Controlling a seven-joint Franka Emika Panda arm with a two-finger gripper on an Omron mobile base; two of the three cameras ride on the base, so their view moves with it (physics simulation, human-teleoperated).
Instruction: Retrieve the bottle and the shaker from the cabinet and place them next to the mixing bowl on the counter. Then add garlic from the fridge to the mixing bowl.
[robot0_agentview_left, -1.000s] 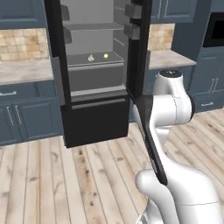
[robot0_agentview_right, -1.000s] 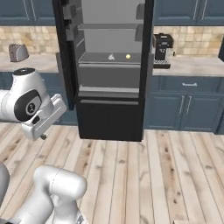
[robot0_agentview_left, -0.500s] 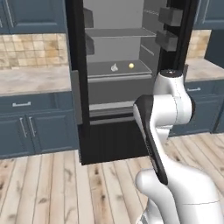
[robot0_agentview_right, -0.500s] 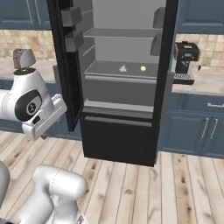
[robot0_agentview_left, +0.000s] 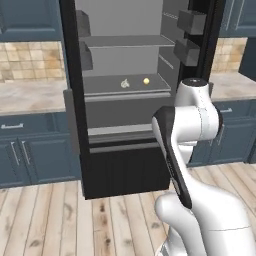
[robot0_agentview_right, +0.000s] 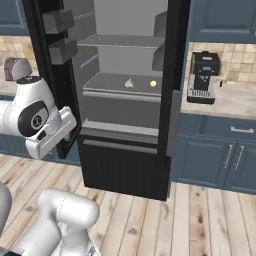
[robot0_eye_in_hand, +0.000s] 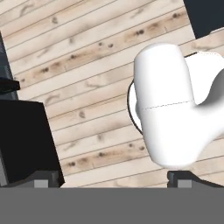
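Left base view shows the garlic (robot0_agentview_left: 125, 84), a small pale bulb, lying on the middle shelf (robot0_agentview_left: 105, 85) of the open fridge (robot0_agentview_left: 75, 100), just beside a small yellow fruit (robot0_agentview_left: 146, 80) that looks like a lemon. Both sit about halfway back on the shelf, so they can be reached from outside without going all the way to the back. In the right base view the same garlic (robot0_agentview_right: 129, 83) and yellow fruit (robot0_agentview_right: 153, 84) appear on that shelf, with the door bins (robot0_agentview_right: 59, 35) hanging on the open door at the left side.

The fridge door stands wide open, which I judge is so that the arm can enter freely. The bottle, the shaker and the mixing bowl are not to be seen from here, so I cannot say if that first part is finished; the base faces the fridge, which suggests that the garlic step is now in hand.

The arm is folded close to the body, I think to keep it out of the way near the fridge. In the hand view the gripper (robot0_eye_in_hand: 113, 179) points down at the wooden floor (robot0_eye_in_hand: 78, 57), with its two finger tips well apart and nothing between them.

Beside the fridge, the beige counter (robot0_agentview_right: 225, 100) carries a black coffee machine (robot0_agentview_right: 202, 77) on the right side, and a toaster (robot0_agentview_right: 16, 68) stands on the left.
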